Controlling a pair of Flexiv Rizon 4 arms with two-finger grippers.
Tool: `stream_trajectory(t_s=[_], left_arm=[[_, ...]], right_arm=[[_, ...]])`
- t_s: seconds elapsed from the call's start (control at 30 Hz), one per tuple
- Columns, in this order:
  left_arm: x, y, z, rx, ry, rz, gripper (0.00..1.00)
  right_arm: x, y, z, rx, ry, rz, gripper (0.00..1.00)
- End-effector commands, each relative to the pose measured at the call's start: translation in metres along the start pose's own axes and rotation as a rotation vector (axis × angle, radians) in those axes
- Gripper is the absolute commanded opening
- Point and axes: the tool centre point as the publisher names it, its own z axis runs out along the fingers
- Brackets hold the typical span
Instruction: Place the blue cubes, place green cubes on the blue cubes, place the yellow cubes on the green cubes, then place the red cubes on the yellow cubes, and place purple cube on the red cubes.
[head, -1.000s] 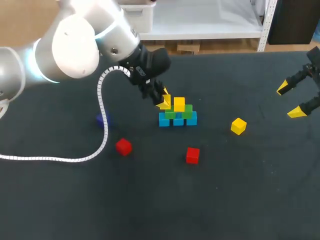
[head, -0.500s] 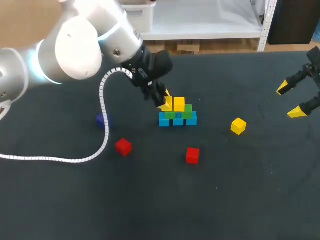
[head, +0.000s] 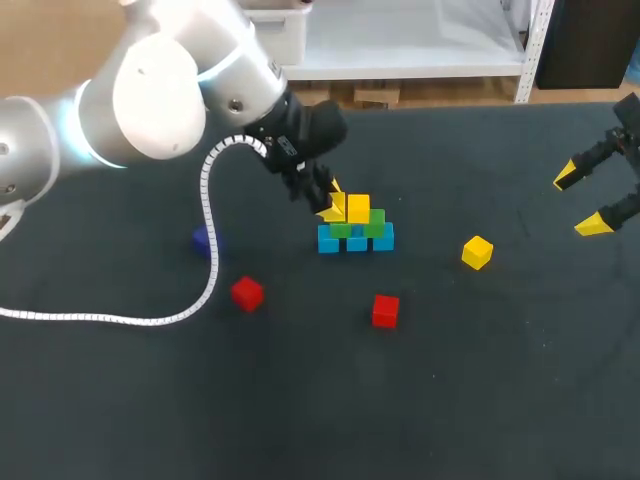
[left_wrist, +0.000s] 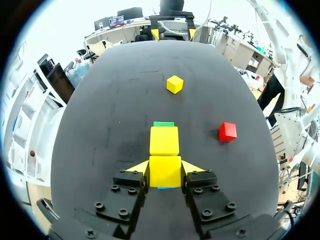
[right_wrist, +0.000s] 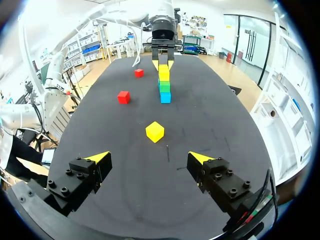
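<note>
A small pyramid stands mid-table: a row of blue cubes (head: 357, 242), green cubes (head: 375, 223) on them, and one yellow cube (head: 359, 208) on top. My left gripper (head: 328, 205) is shut on a second yellow cube (left_wrist: 165, 171), held just beside the placed yellow cube (left_wrist: 164, 140), over the stack's left side. A loose yellow cube (head: 477, 252) lies to the right. Two red cubes (head: 247, 293) (head: 385, 310) lie in front. A purple cube (head: 203, 240) sits left, partly behind the cable. My right gripper (head: 580, 202) hangs open and empty at the far right edge.
The left arm's white coiled cable (head: 205, 270) trails across the dark table (head: 480, 380) at the left. In the right wrist view the loose yellow cube (right_wrist: 155, 131) lies ahead of the open right gripper (right_wrist: 149, 158), with the stack (right_wrist: 164, 86) farther off.
The left gripper with its yellow cube has edged slightly right toward the stack, then held still. The right arm has not moved.
</note>
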Motion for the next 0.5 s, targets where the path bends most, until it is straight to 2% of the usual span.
stream_trajectory(t_s=[0.03,0.5], left_arm=[[-0.0011,0.0026,-0.0001,0.007,0.004,0.001,0.00],[0.0001,0.0034,0.0010,0.011,0.001,0.005,0.00]], right_arm=[[0.0006,-0.0008,0.0003,-0.001,-0.002,-0.001,1.00],[0.0006,-0.0008,0.0003,-0.001,-0.002,-0.001,1.00]])
